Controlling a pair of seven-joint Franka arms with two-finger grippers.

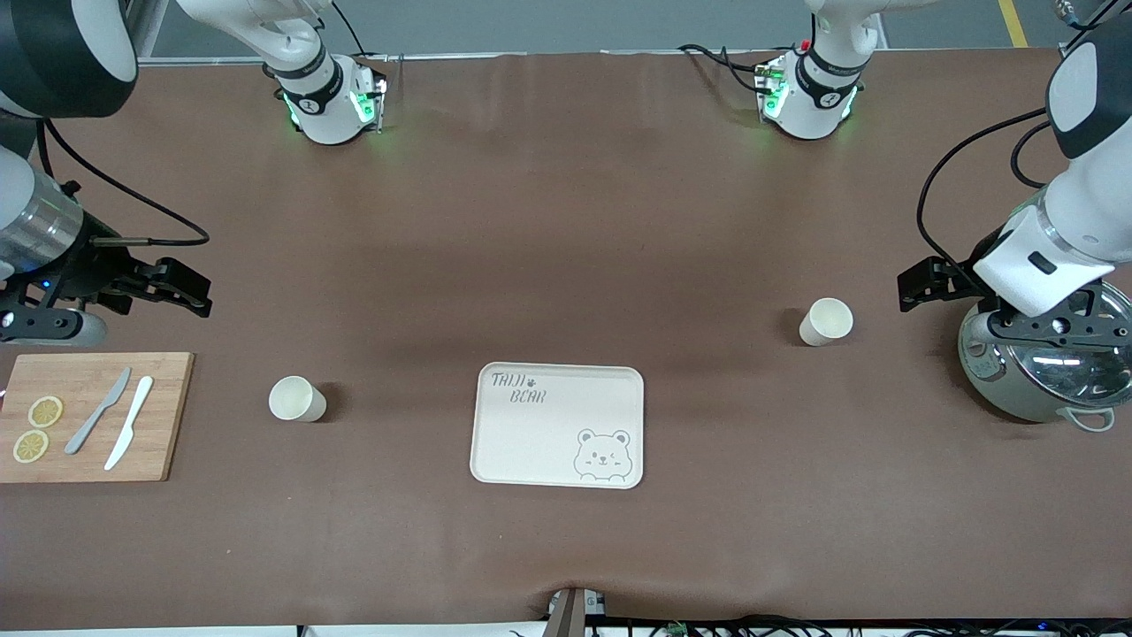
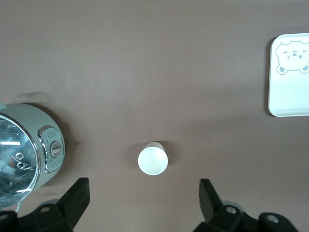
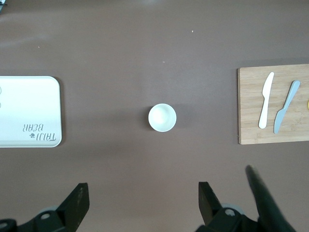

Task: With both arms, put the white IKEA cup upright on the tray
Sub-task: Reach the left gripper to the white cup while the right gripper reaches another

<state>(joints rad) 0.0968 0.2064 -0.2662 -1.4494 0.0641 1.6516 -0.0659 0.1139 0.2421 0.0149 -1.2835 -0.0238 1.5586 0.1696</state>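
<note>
- The tray (image 1: pixel 557 425) lies flat at the table's middle, nearest the front camera, with a grey bear drawing (image 1: pixel 602 456) in one corner and lettering in another; nothing stands on it.
- Toward my right arm's end, a wooden cutting board (image 1: pixel 93 416) carries two lemon slices (image 1: pixel 37 428), a grey knife (image 1: pixel 98 410) and a white knife (image 1: pixel 129 422).
- One white cup (image 1: pixel 296 398) stands upright on the table between the board and the tray, apart from both.
- A second white cup (image 1: pixel 826 321) stands upright toward my left arm's end, farther from the camera than the tray.
- Beside that cup sits a pot with a glass lid (image 1: pixel 1044 363).
- My right gripper (image 1: pixel 181 290) hangs above the table near the board, jaws spread wide, holding nothing.
- My left gripper (image 1: pixel 924 285) hangs beside the pot, jaws likewise wide and empty.
</note>
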